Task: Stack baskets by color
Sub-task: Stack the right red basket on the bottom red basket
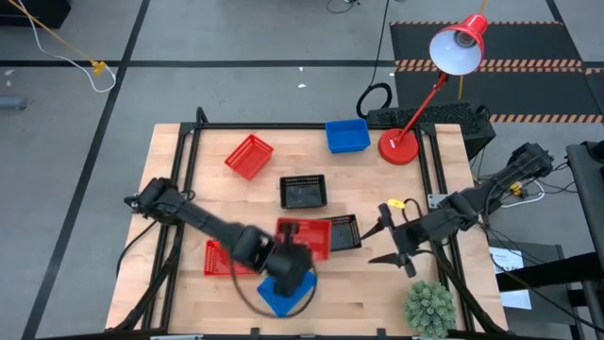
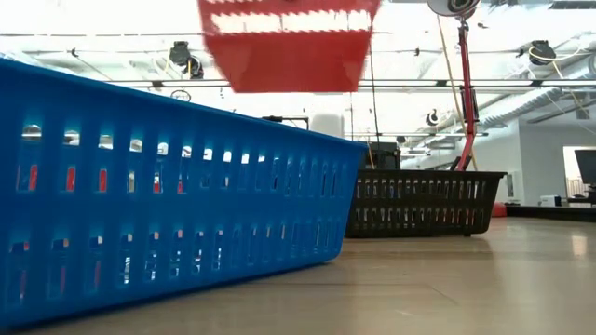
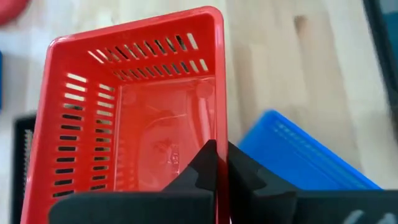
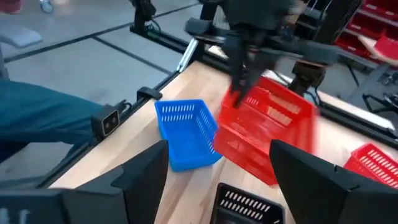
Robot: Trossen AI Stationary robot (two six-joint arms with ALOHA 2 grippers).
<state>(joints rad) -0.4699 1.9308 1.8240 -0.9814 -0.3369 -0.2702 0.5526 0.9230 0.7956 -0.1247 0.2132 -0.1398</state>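
Two dark fingers of the left gripper [image 3: 216,163] are pinched shut on the side wall of a red basket [image 3: 140,118], one finger inside, one outside. That lifted red basket [image 1: 304,236] hangs clear of the table, near the front middle. In the low view it floats at the top edge, partly cut off.

Just below the left gripper in the high view lies a blue basket [image 1: 280,293] at the table's front edge, with another red basket [image 1: 219,257] beside it to the left. A black basket [image 1: 345,231] sits on the table, lower than the lifted one and to its right.

The right gripper [image 1: 391,236] hovers to the right of that black basket, fingers spread wide and empty.

Farther back lie a second black basket [image 1: 303,192], a third red basket [image 1: 249,156] and a second blue basket [image 1: 347,136]. A red lamp base [image 1: 398,147] stands at the back right corner.

Judged step: carrying a red basket toward its stack. The next move likely calls for lining it squarely over the red basket at front left, then lowering it to nest.

Only seven baskets can be made out; the arm may cover others. The low view is partly blocked by the near blue basket's wall.
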